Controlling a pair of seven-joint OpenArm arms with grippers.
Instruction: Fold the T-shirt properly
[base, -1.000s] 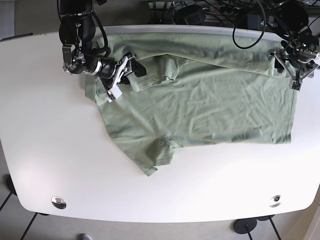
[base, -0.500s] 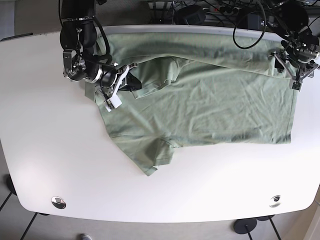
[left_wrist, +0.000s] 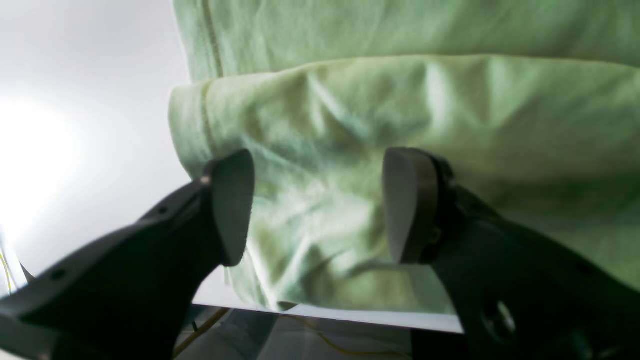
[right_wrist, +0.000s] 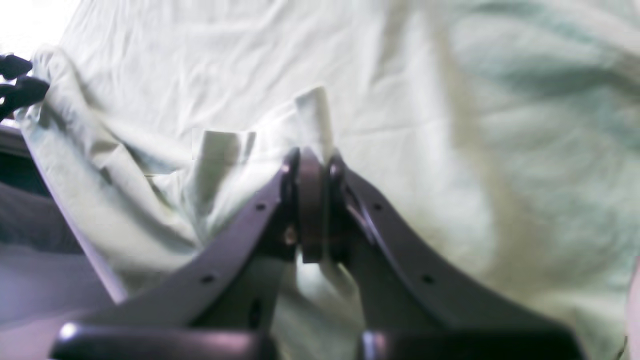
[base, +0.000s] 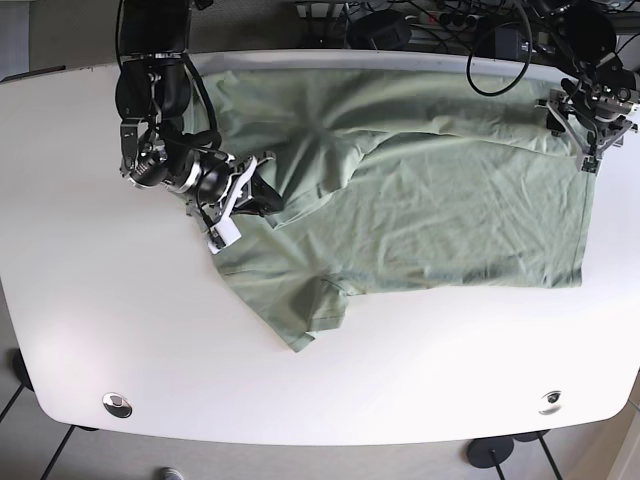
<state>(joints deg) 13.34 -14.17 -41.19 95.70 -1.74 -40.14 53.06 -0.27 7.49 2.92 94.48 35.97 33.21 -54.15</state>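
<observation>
Reaching low across the white counter (base: 90, 330), right claw (base: 249, 190) pinching a fold of the green T-shirt (base: 440, 210), pads pressed together on cloth. Left claw (left_wrist: 315, 205) spread wide over the shirt's hem corner at far counter edge.

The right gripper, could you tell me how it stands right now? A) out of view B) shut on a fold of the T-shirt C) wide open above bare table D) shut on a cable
B: in the right wrist view the right gripper has its jaws pressed together with a flap of the green T-shirt pinched between them.
</observation>
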